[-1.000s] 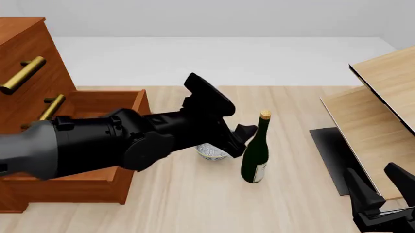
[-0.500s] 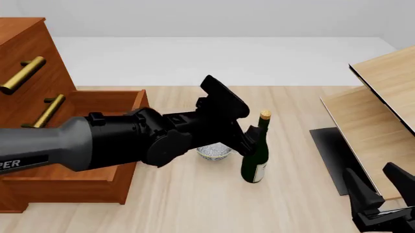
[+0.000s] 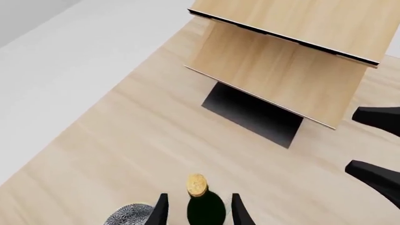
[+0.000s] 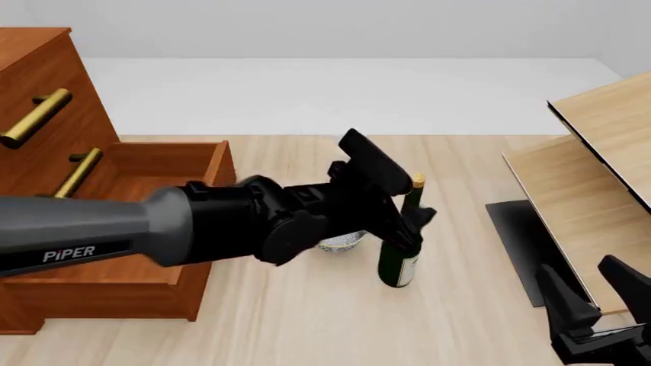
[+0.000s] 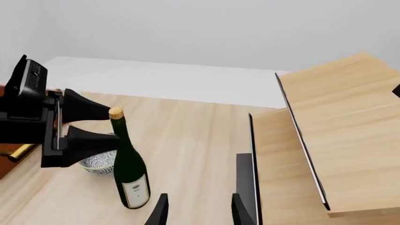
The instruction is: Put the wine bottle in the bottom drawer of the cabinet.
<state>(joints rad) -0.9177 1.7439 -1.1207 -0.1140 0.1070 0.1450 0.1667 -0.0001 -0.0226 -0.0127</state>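
Note:
The dark green wine bottle [image 4: 401,248] stands upright on the table, right of the cabinet [image 4: 41,76]. The bottom drawer [image 4: 152,156] is pulled out and open. My left gripper [image 4: 409,221] is open, with one finger on each side of the bottle's neck, just below the cork. The left wrist view shows the bottle [image 3: 206,210] between the two fingers of my left gripper [image 3: 198,198], with small gaps on both sides. The right wrist view shows the bottle [image 5: 129,171] and my left gripper [image 5: 115,125]. My right gripper [image 4: 580,267] is open and empty at the near right.
A speckled grey bowl [image 4: 341,242] sits just left of the bottle, under my left arm. A pale wood panelled structure [image 4: 600,175] with a dark mat [image 4: 514,229] under it fills the right side. Brass handles [image 4: 36,118] stick out of the upper drawer fronts.
My left arm has moved right, and its open fingers have come around the bottle's neck. The bottle, the bowl and my right arm have not moved.

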